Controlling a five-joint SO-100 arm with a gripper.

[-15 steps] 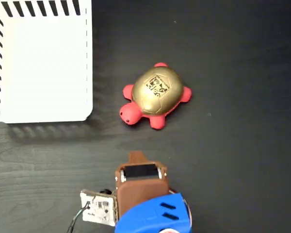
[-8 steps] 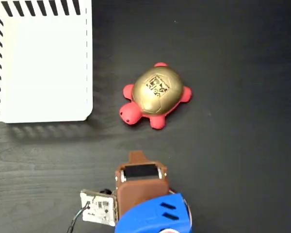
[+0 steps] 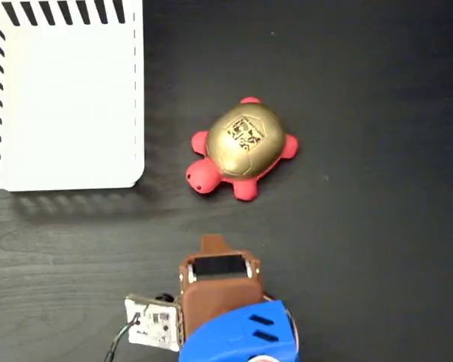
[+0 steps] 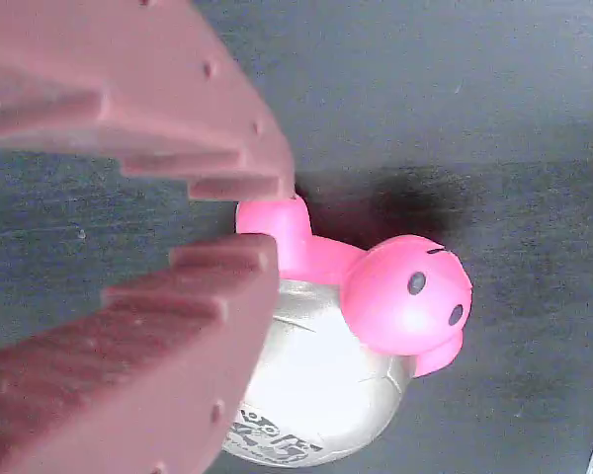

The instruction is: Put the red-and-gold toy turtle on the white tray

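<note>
While the red-and-gold toy turtle (image 3: 242, 147) sat on the dark counter (image 3: 362, 226), just beside but clear of the white tray (image 3: 64, 98), no part of the task was complete. The jaws (image 4: 262, 222) stood narrowly parted, empty, short of the turtle. Approach, grasp, lift, carry and placement on the tray all remained, in my judgement.

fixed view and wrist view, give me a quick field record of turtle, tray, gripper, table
turtle: red-and-gold toy turtle upright on the table, head toward lower left in the fixed view
tray: white tray at upper left, nothing on it, apart from turtle
gripper: gripper slightly open, holding nothing, short of the turtle
table: dark wood-grain table
</note>
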